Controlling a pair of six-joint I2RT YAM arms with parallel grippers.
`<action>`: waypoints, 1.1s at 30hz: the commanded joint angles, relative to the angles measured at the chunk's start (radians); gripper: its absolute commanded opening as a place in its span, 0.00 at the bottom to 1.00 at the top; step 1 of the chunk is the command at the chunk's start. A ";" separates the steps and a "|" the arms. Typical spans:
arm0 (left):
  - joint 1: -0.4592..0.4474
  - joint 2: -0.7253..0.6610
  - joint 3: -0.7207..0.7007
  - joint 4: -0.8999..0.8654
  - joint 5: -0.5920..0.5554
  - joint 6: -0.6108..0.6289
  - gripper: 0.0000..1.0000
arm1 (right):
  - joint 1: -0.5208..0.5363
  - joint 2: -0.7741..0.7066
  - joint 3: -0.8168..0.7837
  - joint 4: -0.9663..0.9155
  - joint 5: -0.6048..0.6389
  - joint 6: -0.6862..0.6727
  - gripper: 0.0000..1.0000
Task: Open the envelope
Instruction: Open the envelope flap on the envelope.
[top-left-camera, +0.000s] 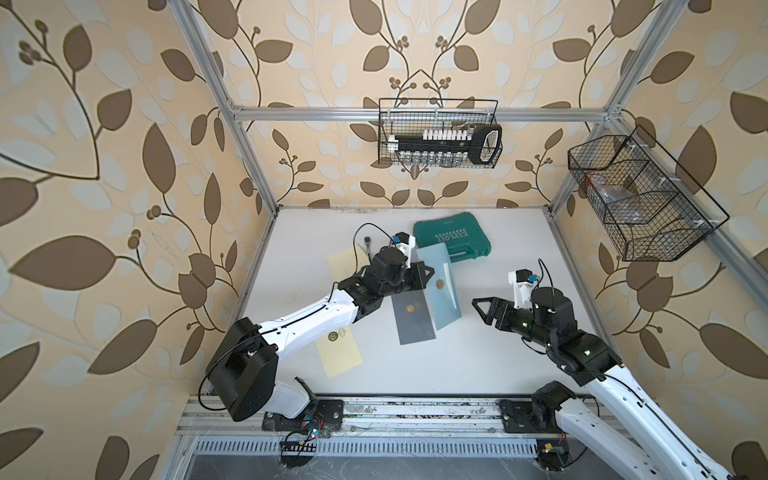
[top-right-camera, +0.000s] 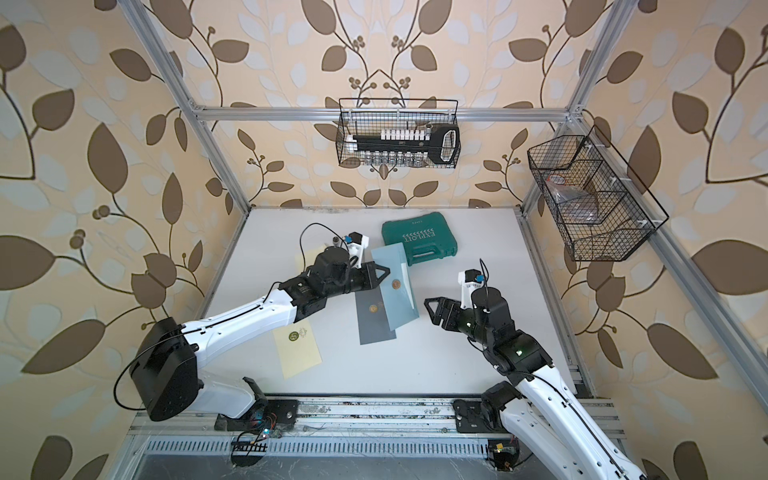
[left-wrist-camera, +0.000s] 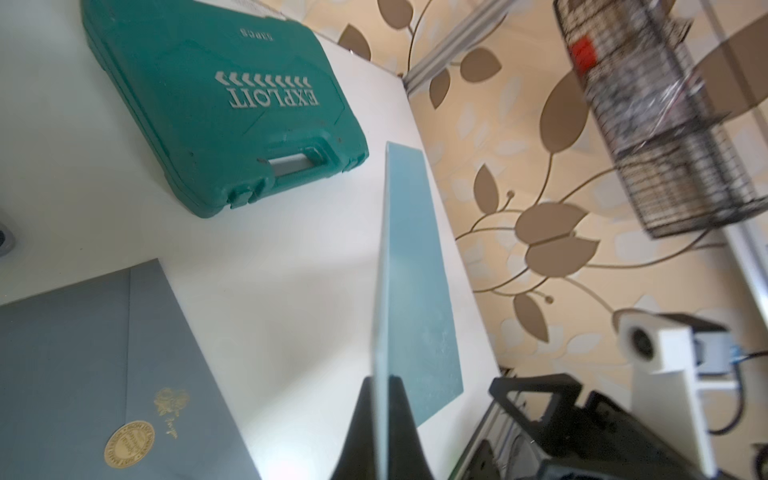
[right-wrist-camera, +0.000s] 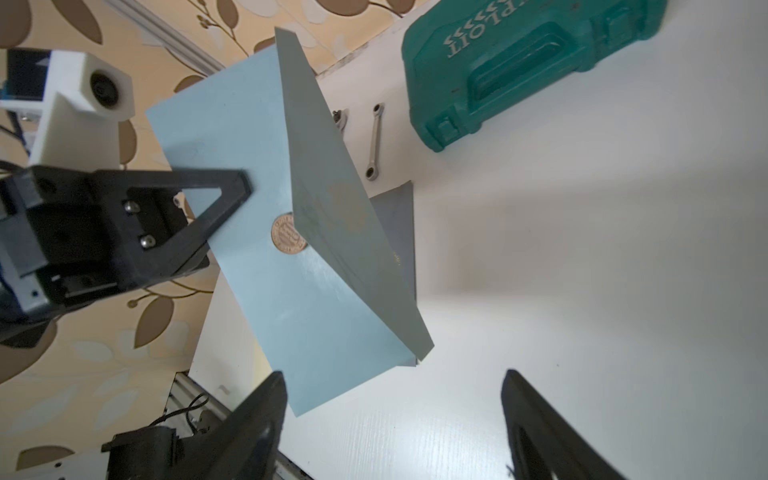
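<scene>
My left gripper (top-left-camera: 428, 272) (left-wrist-camera: 382, 380) is shut on one long edge of the light blue envelope (top-left-camera: 442, 291) (top-right-camera: 397, 291) (left-wrist-camera: 415, 291) (right-wrist-camera: 291, 291) and holds it tilted above the table. In the right wrist view its flap (right-wrist-camera: 332, 216) stands lifted away from the body, beside the round gold seal (right-wrist-camera: 289, 237). My right gripper (top-left-camera: 478, 305) (top-right-camera: 430, 305) (right-wrist-camera: 394, 374) is open, just right of the envelope's lower corner, with nothing between its fingers.
A dark grey envelope (top-left-camera: 415, 316) lies partly under the blue one. A yellow envelope (top-left-camera: 338, 353) lies nearer the front left. A green tool case (top-left-camera: 453, 241) sits at the back, with a small wrench (right-wrist-camera: 374, 141) near it. Wire baskets (top-left-camera: 440, 133) (top-left-camera: 640, 199) hang on the walls.
</scene>
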 joint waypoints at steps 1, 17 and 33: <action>-0.005 -0.071 0.002 0.060 0.044 -0.130 0.00 | -0.001 0.024 -0.003 0.115 -0.119 -0.027 0.83; -0.005 -0.176 -0.010 0.043 -0.018 -0.088 0.00 | -0.001 0.064 0.022 0.196 -0.191 0.008 0.89; -0.005 -0.189 -0.003 0.070 0.027 -0.108 0.00 | 0.002 0.074 0.007 0.226 -0.215 0.002 0.89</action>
